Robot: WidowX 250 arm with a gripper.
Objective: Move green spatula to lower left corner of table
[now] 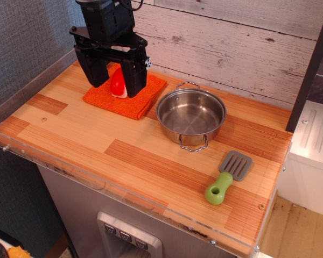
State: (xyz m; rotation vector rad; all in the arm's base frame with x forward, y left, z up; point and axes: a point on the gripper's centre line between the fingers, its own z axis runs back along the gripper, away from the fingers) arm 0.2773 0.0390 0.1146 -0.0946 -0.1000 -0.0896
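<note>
The green spatula lies flat on the table at the front right, lime-green handle toward the front edge and grey slotted blade toward the pot. My gripper hangs at the back left over an orange cloth, far from the spatula. Its two black fingers stand apart, open, with a red and white object seen between them on the cloth. It holds nothing.
A steel pot with two loop handles stands mid-table, just behind the spatula. The orange cloth lies at the back left with the red and white object on it. A clear acrylic rim lines the front and right edges.
</note>
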